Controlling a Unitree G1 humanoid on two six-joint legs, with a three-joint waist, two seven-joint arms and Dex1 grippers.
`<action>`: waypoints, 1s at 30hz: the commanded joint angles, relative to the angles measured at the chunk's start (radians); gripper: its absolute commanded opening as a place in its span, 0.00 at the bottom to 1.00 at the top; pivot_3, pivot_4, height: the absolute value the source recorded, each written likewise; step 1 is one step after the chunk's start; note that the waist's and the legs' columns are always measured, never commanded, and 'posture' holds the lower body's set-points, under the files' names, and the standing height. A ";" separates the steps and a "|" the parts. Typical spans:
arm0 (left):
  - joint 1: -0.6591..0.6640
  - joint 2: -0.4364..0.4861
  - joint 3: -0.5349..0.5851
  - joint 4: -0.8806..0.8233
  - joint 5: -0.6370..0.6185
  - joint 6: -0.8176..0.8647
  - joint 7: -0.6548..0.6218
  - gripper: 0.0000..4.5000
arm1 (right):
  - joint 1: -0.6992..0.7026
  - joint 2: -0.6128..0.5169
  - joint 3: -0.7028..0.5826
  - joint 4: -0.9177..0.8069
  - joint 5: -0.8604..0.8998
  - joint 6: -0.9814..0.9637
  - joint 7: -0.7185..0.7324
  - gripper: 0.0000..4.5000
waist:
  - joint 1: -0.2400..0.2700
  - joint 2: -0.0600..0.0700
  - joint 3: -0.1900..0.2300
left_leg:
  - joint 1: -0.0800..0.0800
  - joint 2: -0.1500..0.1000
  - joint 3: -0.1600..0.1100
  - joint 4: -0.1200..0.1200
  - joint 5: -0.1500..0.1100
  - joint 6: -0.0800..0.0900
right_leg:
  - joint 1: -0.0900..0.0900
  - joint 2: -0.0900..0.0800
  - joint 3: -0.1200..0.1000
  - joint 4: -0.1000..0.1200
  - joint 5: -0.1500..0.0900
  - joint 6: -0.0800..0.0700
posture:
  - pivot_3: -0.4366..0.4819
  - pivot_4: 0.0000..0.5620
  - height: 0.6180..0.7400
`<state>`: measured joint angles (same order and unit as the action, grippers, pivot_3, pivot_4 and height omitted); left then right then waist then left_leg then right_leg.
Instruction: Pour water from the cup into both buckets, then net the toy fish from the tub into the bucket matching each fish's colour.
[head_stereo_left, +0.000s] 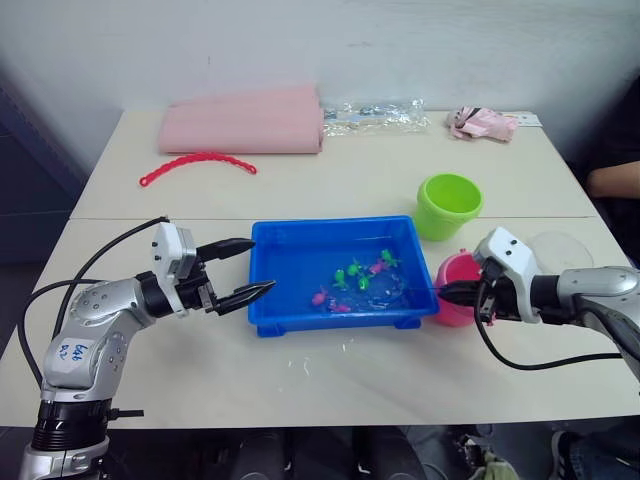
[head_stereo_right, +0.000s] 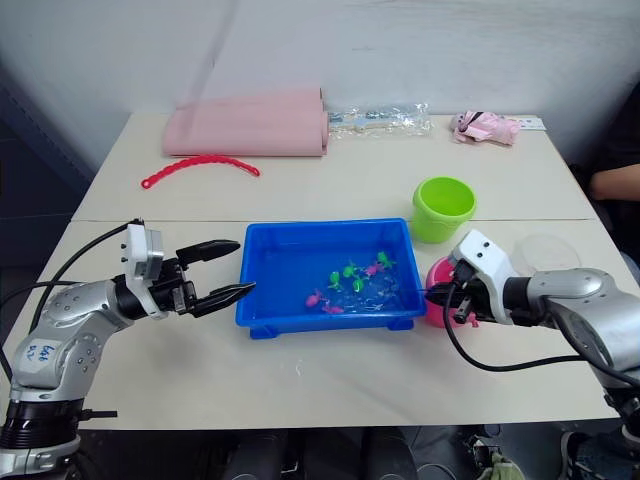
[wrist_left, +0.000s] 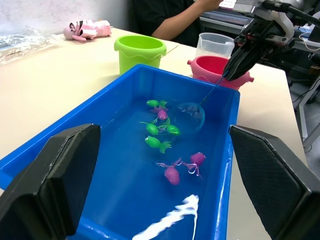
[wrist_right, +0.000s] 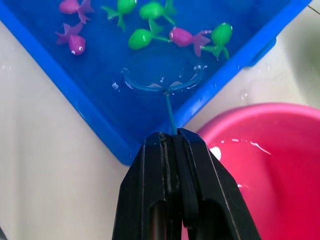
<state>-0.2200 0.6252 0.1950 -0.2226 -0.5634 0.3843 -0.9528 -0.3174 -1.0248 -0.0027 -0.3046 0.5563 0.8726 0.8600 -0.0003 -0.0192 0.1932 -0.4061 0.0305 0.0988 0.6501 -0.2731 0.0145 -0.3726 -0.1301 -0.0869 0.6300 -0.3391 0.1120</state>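
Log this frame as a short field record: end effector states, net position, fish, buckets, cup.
left end effector: open, hovering at the tub's left end
right end effector: shut on the net handle
net: hoop dipped in the tub water, beside the fish
tub: blue, holds water
toy fish: green and pink, all in the tub
pink bucket: holds water, no fish seen inside
green bucket: behind the tub's right end
cup: to the right of the pink bucket

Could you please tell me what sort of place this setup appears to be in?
Probably an indoor lab or office workspace: pale tables against a plain white wall, and a seated person beside a desk with equipment.
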 joint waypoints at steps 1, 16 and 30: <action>-0.011 -0.005 0.007 -0.010 -0.018 -0.016 -0.003 0.99 | -0.024 0.017 0.004 -0.002 -0.027 -0.017 -0.007 0.00 | 0.000 0.000 0.000 | 0.000 0.000 0.000 0.000 0.000 0.000 | 0.000 0.000 0.000 0.000 0.000 0.000 | 0.48 0.27 1.00; -0.011 -0.008 0.008 -0.002 -0.013 -0.025 -0.002 0.99 | -0.048 0.104 0.032 0.052 -0.128 -0.147 -0.017 0.00 | 0.000 0.000 0.000 | 0.000 0.000 0.001 0.000 0.000 0.000 | -0.001 0.001 0.000 0.001 0.000 0.000 | 0.48 0.27 1.00; -0.021 -0.005 0.005 0.013 -0.009 -0.036 -0.013 0.99 | -0.027 0.164 0.039 0.083 -0.159 -0.196 -0.006 0.00 | -0.001 0.000 0.000 | 0.000 0.000 0.002 0.000 0.000 0.000 | -0.001 0.001 0.001 0.002 0.000 0.000 | 0.48 0.27 1.00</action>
<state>-0.2316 0.6165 0.1949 -0.2100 -0.5633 0.3673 -0.9575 -0.3593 -0.8611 0.0582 -0.2009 0.4038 0.6971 0.8406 -0.0010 -0.0192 0.1932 -0.4062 0.0301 0.1006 0.6502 -0.2730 0.0145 -0.3740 -0.1290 -0.0857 0.6316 -0.3391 0.1121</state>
